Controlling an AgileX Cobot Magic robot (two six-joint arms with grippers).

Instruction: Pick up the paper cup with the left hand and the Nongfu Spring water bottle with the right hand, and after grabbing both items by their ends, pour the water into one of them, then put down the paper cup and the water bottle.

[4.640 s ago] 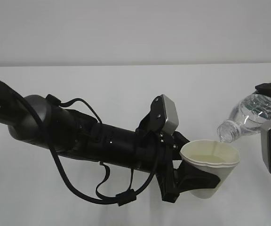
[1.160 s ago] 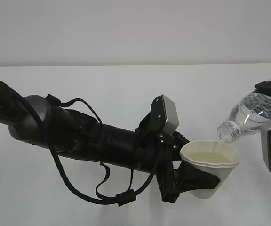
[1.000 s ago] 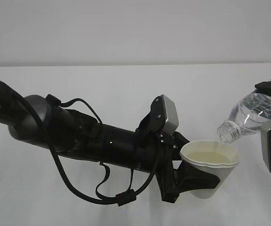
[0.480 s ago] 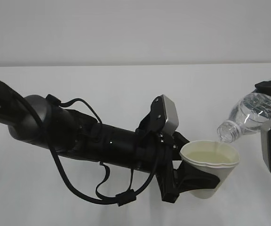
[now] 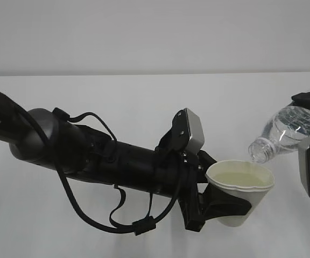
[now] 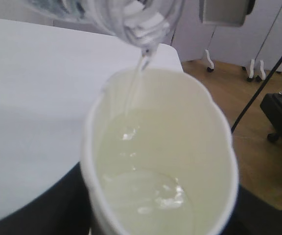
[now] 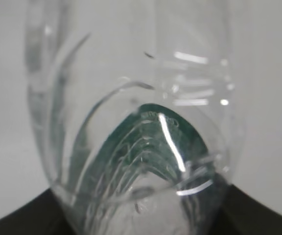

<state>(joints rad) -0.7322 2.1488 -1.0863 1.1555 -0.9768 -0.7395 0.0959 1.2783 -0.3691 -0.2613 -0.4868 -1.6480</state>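
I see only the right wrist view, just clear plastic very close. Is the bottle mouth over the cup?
Observer: Yes, the bottle is tilted with its mouth just above the far rim of the paper cup.
Operator: Is water going in?
Observer: Yes, a thin stream of water runs down the cup's inner wall into the water standing well above the bottom.
Operator: Who holds the cup?
Observer: The left gripper clasps it around the lower body, above the table.
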